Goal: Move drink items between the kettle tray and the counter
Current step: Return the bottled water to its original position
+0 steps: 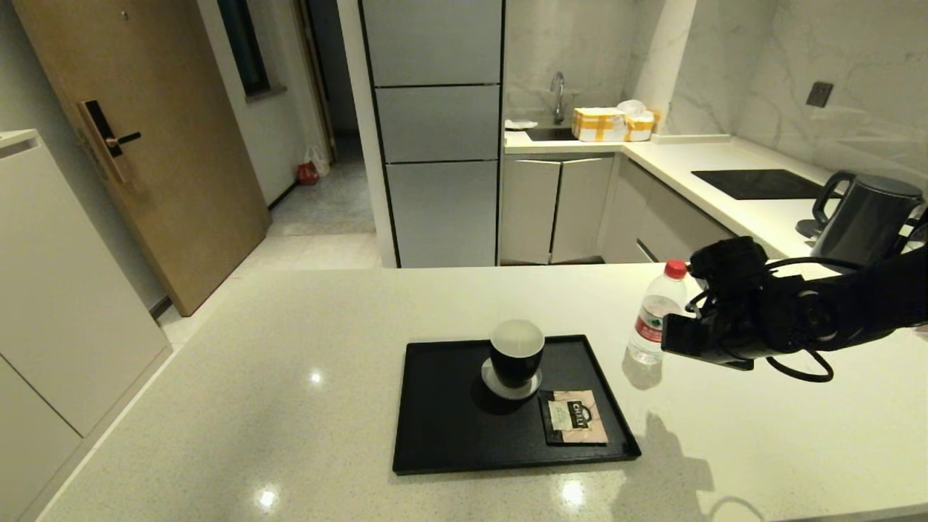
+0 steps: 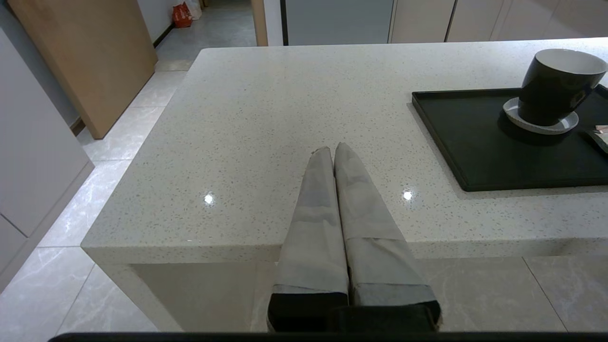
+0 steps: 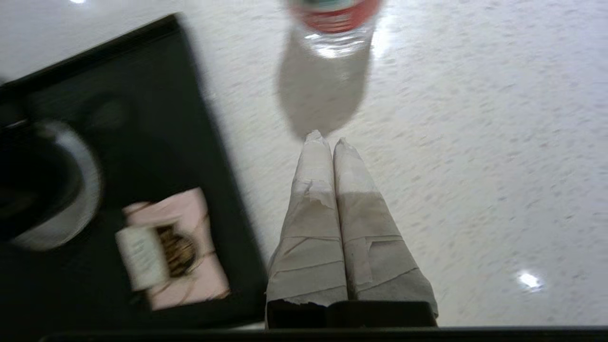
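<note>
While tray (image 1: 442,435) holds sachet (image 1: 574,416), bottle (image 1: 655,313) stands on counter (image 1: 217,406).

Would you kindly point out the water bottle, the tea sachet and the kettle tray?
water bottle (image 1: 652,321), head view, on its red label.
tea sachet (image 1: 574,416), head view, on its dark logo.
kettle tray (image 1: 449,428), head view, on its bare floor.

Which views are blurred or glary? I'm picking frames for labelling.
Right wrist view: motion-smeared, so the tea sachet logo and the kettle tray edge are soft; the water bottle is cut off at the frame edge. Head view: sharp, with small lamp reflections on the counter. Left wrist view: sharp, with two glare spots on the counter.
</note>
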`<state>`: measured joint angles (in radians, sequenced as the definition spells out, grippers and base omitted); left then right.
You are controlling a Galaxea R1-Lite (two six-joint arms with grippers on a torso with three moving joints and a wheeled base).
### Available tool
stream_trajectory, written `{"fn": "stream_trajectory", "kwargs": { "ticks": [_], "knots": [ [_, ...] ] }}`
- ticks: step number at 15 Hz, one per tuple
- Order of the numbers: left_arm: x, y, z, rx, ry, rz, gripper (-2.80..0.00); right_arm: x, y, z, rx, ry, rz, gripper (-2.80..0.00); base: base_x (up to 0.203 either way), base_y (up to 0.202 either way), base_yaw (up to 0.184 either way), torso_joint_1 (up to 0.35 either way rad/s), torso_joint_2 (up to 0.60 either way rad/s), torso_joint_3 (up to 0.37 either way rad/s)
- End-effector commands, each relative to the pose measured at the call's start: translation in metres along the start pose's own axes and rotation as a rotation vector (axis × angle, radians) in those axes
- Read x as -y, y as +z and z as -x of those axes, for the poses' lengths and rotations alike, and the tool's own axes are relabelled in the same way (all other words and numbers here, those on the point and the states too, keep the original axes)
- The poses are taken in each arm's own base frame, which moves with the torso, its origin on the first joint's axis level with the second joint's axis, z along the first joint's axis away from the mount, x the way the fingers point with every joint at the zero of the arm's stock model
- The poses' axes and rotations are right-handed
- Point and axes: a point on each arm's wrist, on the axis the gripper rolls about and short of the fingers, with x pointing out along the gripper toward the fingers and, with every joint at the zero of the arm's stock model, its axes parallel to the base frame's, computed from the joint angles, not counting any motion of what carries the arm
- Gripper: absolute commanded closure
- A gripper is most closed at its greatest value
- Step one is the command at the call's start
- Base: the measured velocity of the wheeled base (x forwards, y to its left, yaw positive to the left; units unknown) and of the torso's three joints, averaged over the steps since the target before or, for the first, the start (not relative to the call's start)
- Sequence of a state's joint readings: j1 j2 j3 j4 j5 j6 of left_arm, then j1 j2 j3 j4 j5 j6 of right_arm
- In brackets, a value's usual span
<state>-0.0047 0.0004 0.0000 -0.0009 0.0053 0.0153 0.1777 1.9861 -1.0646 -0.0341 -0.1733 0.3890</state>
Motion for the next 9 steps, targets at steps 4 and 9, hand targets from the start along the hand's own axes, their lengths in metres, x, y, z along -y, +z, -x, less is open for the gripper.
{"fn": "stream_trajectory", "kwargs": {
  "ticks": [4, 9],
  "knots": [
    [0.0, 0.0, 0.0, 0.001, 0.001, 0.0, 0.0, 0.009, -0.008, -0.041, -0.006, -0.083, 0.067, -2.8, 0.0, 0.0, 0.0, 0.0, 0.0, 0.0],
    [0.0, 0.0, 0.0, 0.001, 0.001, 0.0, 0.0, 0.007, -0.004, -0.046, 0.046, -0.067, 0.15, -2.8, 0.0, 0.0, 0.0, 0.0, 0.0, 0.0]
  ]
}}
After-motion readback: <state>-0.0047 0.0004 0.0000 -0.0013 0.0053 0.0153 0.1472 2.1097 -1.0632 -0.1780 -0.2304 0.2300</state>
